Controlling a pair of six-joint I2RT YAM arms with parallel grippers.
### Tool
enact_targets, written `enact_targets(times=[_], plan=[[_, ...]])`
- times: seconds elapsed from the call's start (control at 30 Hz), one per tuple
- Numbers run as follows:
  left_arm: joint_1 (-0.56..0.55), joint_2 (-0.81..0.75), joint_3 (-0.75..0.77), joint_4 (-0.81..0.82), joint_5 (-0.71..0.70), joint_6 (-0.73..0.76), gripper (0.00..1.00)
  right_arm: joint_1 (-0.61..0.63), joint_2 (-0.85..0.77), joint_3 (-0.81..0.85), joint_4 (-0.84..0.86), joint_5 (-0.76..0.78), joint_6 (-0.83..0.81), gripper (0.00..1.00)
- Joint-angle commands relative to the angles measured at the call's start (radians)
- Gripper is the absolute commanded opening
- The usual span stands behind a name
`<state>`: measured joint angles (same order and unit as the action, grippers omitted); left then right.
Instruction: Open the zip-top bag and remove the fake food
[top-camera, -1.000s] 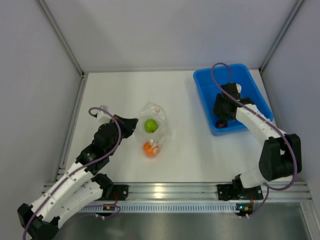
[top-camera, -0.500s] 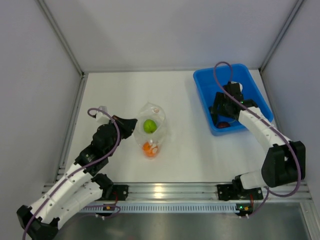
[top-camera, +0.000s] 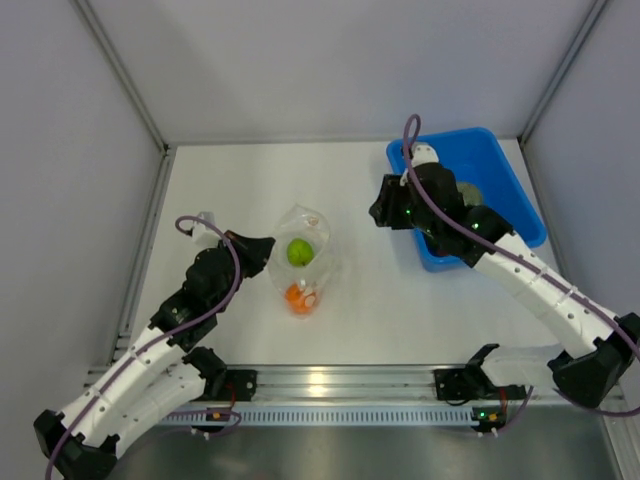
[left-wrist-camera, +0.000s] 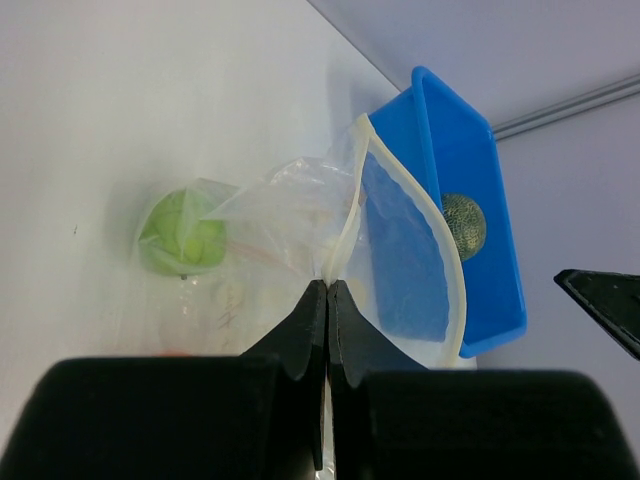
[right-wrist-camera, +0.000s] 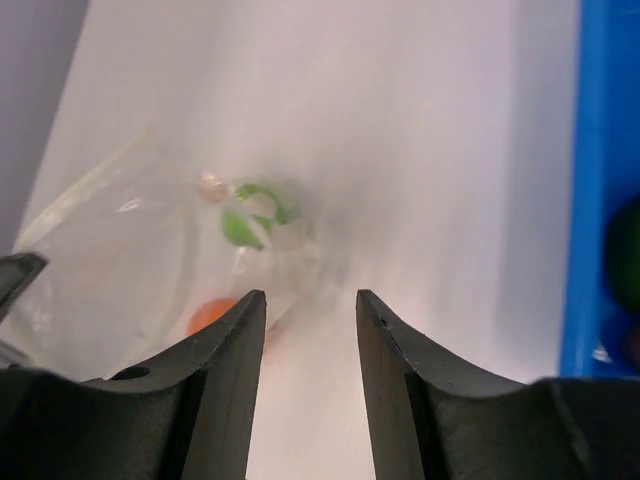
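The zip-top bag (top-camera: 308, 235) lies at mid-table with its mouth held open. A green apple (top-camera: 300, 251) and an orange (top-camera: 298, 297) are inside it. My left gripper (top-camera: 264, 247) is shut on the bag's rim (left-wrist-camera: 327, 283); the apple (left-wrist-camera: 180, 232) lies just to its right. My right gripper (top-camera: 382, 212) is open and empty, above the table between the bag and the bin, facing the bag (right-wrist-camera: 120, 250). The blurred apple (right-wrist-camera: 252, 214) and orange (right-wrist-camera: 213, 314) show ahead of its fingers. The melon (left-wrist-camera: 463, 222) sits in the blue bin. The dark piece is hidden.
The blue bin (top-camera: 500, 165) stands at the back right, partly under my right arm; it also shows in the left wrist view (left-wrist-camera: 470, 160) and at the right edge of the right wrist view (right-wrist-camera: 600, 150). Grey walls close in the table's left, back and right.
My right arm has come out of the blue bin and swung left toward the bag, gripper empty. My left gripper still holds the bag's rim in the same place.
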<state>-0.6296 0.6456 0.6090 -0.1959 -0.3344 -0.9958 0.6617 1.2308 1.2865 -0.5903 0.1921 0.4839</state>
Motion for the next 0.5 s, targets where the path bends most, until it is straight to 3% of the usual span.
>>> enact_targets(times=[0.0, 0.3, 0.47], plan=[[-0.004, 0.0, 0.048, 0.019, -0.005, -0.009, 0.0, 0.128, 0.036, 0.082, 0.027, 0.0, 0.042, 0.42], [-0.002, 0.031, 0.055, 0.023, 0.02, -0.02, 0.0, 0.364, 0.287, 0.319, -0.003, 0.088, 0.056, 0.39], [-0.002, 0.026, 0.057, 0.023, 0.017, -0.029, 0.0, 0.407, 0.418, 0.442, -0.084, 0.167, 0.081, 0.37]])
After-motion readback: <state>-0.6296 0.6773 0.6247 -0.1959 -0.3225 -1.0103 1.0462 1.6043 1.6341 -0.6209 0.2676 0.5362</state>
